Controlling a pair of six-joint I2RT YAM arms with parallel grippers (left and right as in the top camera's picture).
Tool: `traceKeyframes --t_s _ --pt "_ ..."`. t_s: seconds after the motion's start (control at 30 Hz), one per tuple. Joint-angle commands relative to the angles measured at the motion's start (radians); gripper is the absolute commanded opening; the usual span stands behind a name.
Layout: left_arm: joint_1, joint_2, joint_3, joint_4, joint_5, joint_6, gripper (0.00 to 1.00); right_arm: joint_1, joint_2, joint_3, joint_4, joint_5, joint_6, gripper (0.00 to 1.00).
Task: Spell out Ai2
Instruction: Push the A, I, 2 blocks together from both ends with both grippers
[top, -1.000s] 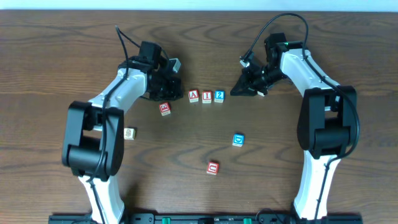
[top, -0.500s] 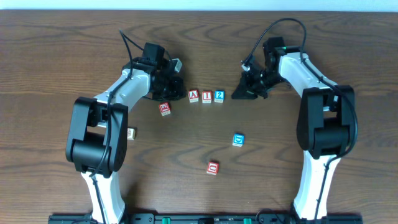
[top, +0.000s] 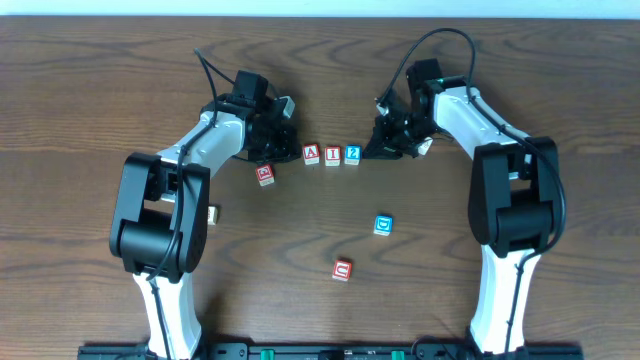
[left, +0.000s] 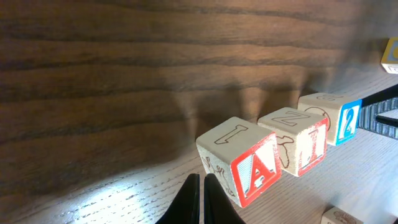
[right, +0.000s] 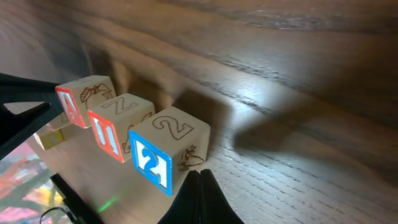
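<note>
Viewing the left wrist feed, I see the left gripper (left: 200, 194) pressed together and empty. A block (left: 250, 165) sits at its 1 o'clock, then I block (left: 300, 140), then 2 block (left: 336, 115). The right gripper (top: 372, 150) is likewise pressed together, at the row's 3 o'clock.

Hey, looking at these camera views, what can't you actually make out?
Tan block, overhead: partly hidden by the left arm, face too small to read.
Lower red block and blue block, overhead: characters too small.
Corner block, left wrist: cut off by the bottom edge.
Yellow block, right wrist: partly behind the A block, blurred.
</note>
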Motion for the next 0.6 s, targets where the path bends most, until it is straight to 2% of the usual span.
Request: traceKeyframes --t_s 0.0,0.57 --pt "-0.018 0.016 -0.005 0.002 0.007 -0.019 0.06 0.005 -0.004 -0.004 0.007 0.013 0.018 0.01" --pt "-0.029 0.016 -0.005 0.023 0.003 -0.01 0.06 0.042 -0.003 -0.004 0.047 0.016 0.033 0.01"
